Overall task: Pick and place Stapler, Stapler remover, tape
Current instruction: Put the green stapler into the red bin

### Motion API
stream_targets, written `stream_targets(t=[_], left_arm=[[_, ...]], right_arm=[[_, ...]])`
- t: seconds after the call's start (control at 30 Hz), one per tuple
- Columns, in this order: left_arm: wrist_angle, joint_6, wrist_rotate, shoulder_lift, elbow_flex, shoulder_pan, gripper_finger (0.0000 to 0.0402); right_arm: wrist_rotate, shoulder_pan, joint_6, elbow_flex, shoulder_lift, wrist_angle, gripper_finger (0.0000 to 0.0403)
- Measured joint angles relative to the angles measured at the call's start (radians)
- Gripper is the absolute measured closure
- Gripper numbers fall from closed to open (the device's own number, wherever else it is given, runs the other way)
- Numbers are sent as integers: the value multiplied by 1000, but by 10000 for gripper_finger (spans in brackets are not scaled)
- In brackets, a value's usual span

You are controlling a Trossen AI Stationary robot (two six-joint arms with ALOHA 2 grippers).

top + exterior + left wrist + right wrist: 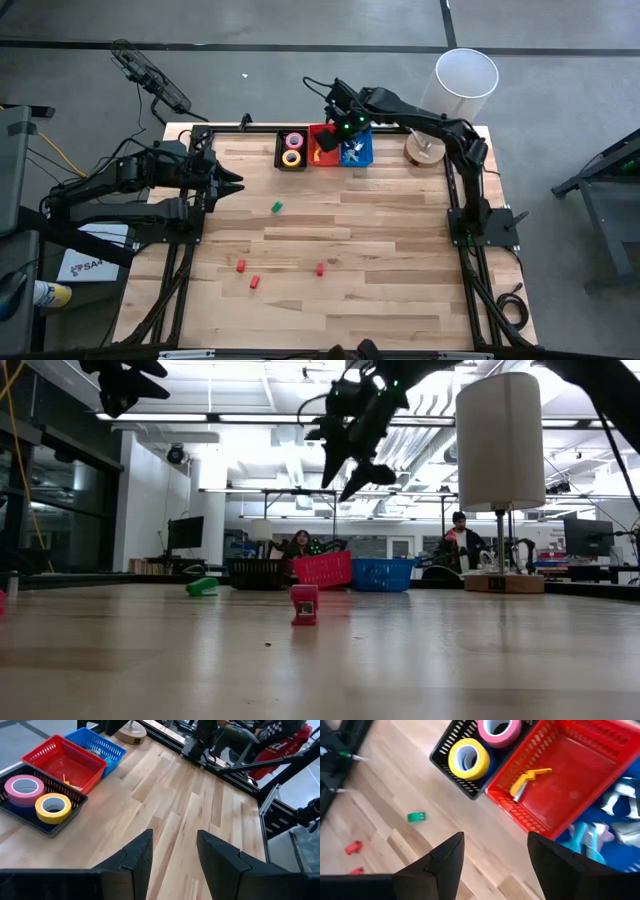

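A pink tape roll (500, 730) and a yellow tape roll (467, 759) lie in the black basket (291, 150) at the table's far edge, with a blue edge showing under each. The red basket (570, 795) beside it holds a small yellow tool with a metal tip (530, 779). The blue basket (615, 827) holds pale blue and silver items. My right gripper (495, 850) hangs open high above the red basket's near rim (340, 128) and touches nothing. My left gripper (172, 850) waits open at the table's left side (232, 185).
A green stapler (276, 207) lies mid-table. Three red staplers (241, 265) (254, 282) (319, 268) lie nearer the front. A lamp with a white shade (466, 75) stands on a wooden base (425, 150) right of the baskets. People sit in the room behind (300, 545).
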Motion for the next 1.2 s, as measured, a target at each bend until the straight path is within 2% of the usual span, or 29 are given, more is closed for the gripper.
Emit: stream_targets(t=[0.17, 0.43, 0.53, 0.7, 0.93, 1.2], left_arm=[[1, -34, -21, 35, 0, 0, 250], [-9, -37, -26, 178, 0, 0, 250], [-39, -58, -62, 231, 0, 0, 244], [-91, -65, -86, 323, 0, 0, 199], [-105, -63, -86, 518, 0, 0, 121], [-91, -29, -113, 770, 0, 0, 110]], right_arm=[[91, 38, 5, 0, -52, -89, 194], [249, 132, 63, 0, -107, -287, 194], [332, 180, 106, 0, -129, -371, 194], [462, 283, 191, 0, -159, -486, 194], [514, 417, 322, 0, -175, -532, 194], [551, 535, 522, 0, -176, -597, 194]])
